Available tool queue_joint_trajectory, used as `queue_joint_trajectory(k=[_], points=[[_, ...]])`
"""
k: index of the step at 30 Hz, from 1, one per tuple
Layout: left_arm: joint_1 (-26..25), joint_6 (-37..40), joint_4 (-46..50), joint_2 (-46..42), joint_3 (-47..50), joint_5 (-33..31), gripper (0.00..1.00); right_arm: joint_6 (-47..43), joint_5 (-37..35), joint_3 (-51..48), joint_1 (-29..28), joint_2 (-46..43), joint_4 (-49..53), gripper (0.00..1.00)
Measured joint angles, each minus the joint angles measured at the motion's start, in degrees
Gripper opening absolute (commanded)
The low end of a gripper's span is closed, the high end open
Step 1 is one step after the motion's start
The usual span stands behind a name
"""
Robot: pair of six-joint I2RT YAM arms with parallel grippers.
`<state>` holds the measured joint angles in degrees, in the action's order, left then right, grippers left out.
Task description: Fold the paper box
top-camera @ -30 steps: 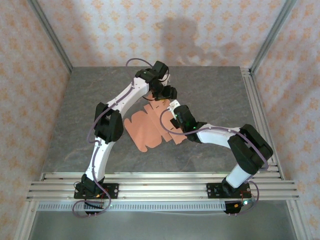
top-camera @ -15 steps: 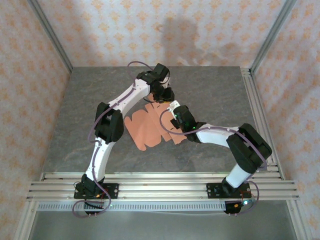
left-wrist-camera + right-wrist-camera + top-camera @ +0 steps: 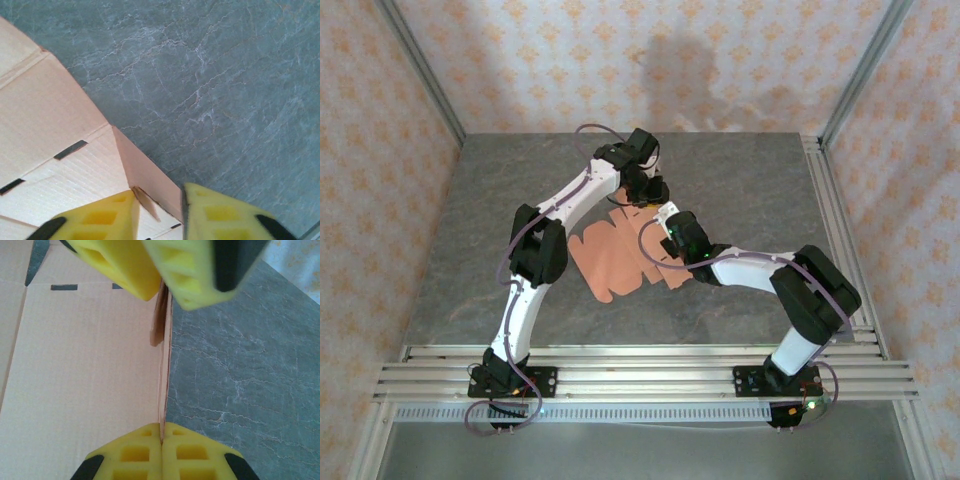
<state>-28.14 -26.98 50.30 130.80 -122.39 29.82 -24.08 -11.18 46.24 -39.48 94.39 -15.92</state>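
The paper box is a salmon-orange die-cut sheet lying mostly flat mid-table, with its right side flap lifted upright. My right gripper is shut on that flap's edge, and the thin card is pinched between its yellow pads. The sheet spreads out to the left of the flap. My left gripper is at the far end of the same flap. Its fingers stand apart with the raised flap and a small tab between them. They also show across the flap in the right wrist view.
The grey stone-look tabletop stretches to the right and behind the sheet. Aluminium rails run along the near edge and a rail lines the right side. Patterned walls enclose the table.
My left gripper has shifted slightly left and down at the far end of the flap. The right gripper keeps its hold and has barely moved.
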Motion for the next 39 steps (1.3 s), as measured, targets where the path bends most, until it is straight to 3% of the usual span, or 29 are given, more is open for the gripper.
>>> queue_joint_trajectory(k=[2, 5, 10, 14, 19, 24, 27, 31, 33, 37, 39], points=[[0.00, -0.07, -0.04, 0.00, 0.00, 0.00, 0.12, 0.00, -0.02, 0.04, 0.00, 0.00, 0.02, 0.00], [0.00, -0.13, -0.24, 0.00, 0.00, 0.04, 0.13, 0.00, 0.00, 0.07, 0.02, 0.04, 0.02, 0.00], [0.00, -0.17, -0.87, -0.15, 0.76, -0.07, 0.37, 0.02, -0.09, 0.28, 0.04, 0.09, 0.09, 0.00], [0.00, -0.17, -4.02, -3.19, 6.69, -1.53, 0.54, 0.46, -0.17, 0.70, 0.02, 0.09, 0.39, 0.00], [0.07, 0.02, -8.76, -11.76, 14.91, -6.84, 0.66, 1.38, 0.39, 0.76, 0.11, 0.07, 0.35, 0.00], [0.17, 0.07, -15.61, -25.59, 25.94, -10.86, 0.75, 1.86, 1.73, 0.76, 1.16, 0.07, 0.31, 0.00], [1.57, 0.00, -19.34, -31.74, 30.91, -12.13, 0.75, 2.03, 2.82, 0.76, 1.81, 0.04, 0.31, 0.00], [6.75, 0.17, -23.71, -34.62, 37.77, -12.33, 0.67, 2.40, 5.73, 0.76, 2.91, -0.15, 0.48, 0.00], [9.60, 0.46, -24.48, -34.18, 40.63, -12.15, 0.64, 2.43, 7.02, 0.76, 3.37, -0.17, 0.55, 0.00], [14.49, 0.87, -24.39, -30.36, 42.27, -11.89, 0.47, 2.64, 9.03, 0.76, 3.89, -0.28, 1.27, 0.00], [15.61, 1.29, -24.35, -28.20, 42.23, -11.85, 0.46, 2.93, 9.81, 0.76, 3.91, -0.37, 1.73, 0.00]])
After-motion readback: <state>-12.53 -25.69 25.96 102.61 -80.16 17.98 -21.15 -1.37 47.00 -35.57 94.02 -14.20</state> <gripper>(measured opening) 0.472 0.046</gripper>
